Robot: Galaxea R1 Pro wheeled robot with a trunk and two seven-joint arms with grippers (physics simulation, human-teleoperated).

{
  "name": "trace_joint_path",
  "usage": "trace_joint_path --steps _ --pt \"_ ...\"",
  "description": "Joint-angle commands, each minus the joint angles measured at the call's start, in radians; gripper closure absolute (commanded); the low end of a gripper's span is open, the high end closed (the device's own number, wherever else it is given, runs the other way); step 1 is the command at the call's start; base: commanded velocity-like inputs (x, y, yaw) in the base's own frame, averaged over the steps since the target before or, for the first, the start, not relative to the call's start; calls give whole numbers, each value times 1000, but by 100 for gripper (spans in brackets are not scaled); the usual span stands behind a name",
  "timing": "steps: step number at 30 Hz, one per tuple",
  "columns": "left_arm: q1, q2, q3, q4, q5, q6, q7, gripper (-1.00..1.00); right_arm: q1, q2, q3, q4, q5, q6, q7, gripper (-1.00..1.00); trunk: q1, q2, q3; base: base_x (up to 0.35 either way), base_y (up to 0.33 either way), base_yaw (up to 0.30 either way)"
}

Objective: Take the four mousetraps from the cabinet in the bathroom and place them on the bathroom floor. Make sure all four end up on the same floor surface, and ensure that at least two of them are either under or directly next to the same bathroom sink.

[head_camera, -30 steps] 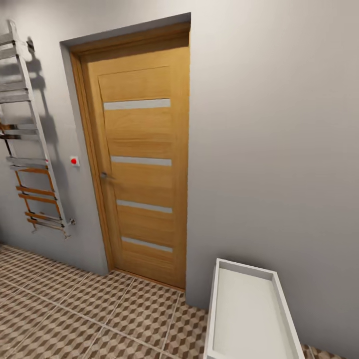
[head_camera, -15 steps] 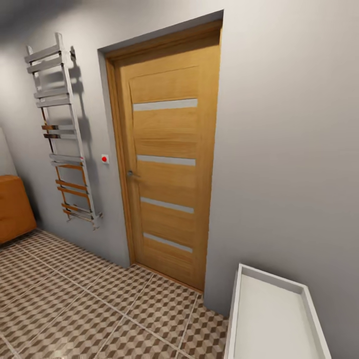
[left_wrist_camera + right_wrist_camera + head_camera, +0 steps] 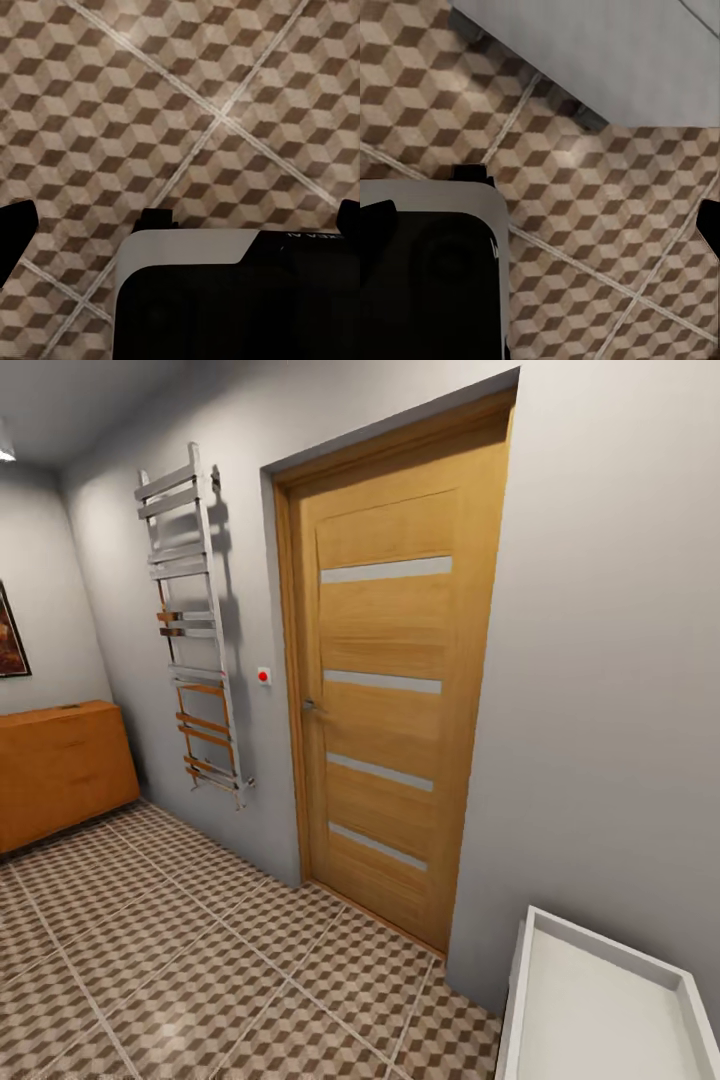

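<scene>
The orange-brown cabinet (image 3: 60,765) stands against the far wall at the left of the head view, its drawers shut. The cube-patterned bathroom floor (image 3: 200,960) stretches from it toward me. The mousetraps and the sink are out of view. In the left wrist view my left gripper (image 3: 180,225) hangs open above the floor (image 3: 187,112), its dark fingertips (image 3: 15,232) far apart and nothing between them. My right gripper (image 3: 540,221) is open and empty too, over the floor (image 3: 585,225).
A closed wooden door (image 3: 390,690) fills the wall ahead, with a chrome towel rail (image 3: 195,630) and a red switch (image 3: 263,676) to its left. A white boxy fixture (image 3: 540,1000) stands at the lower right; its pale side (image 3: 585,52) lies close to the right gripper.
The camera has swung to the left: the door, towel rail and white fixture slid right in the picture, and the cabinet and side wall came into view.
</scene>
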Motion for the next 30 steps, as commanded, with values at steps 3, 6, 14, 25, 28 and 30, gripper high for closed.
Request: trace_joint_path --steps 3,6,14,25,28,30 --pt "-1 -3 -7 2 12 -4 0 -100 -1 -1 8 3 2 -6 -1 -100 0 -1 -1 0 0 240" --pt "-1 -3 -6 2 14 -4 0 -100 -1 1 8 3 8 -5 -1 -100 0 -1 -1 0 0 159" --pt "-1 -8 -3 2 16 -2 0 -100 -1 5 7 3 23 -4 0 -100 0 -1 -1 0 0 54" --pt "-1 -35 -3 5 19 -1 -1 -100 -1 5 7 3 32 -4 0 -100 0 -1 -1 0 0 115" --pt "-1 -41 -3 7 20 -2 -1 -100 -1 5 7 3 32 -4 0 -100 0 -1 -1 0 0 246" --pt "-1 -45 -4 8 21 -2 -1 -100 -1 5 7 3 32 -4 0 -100 0 -1 -1 0 0 266"
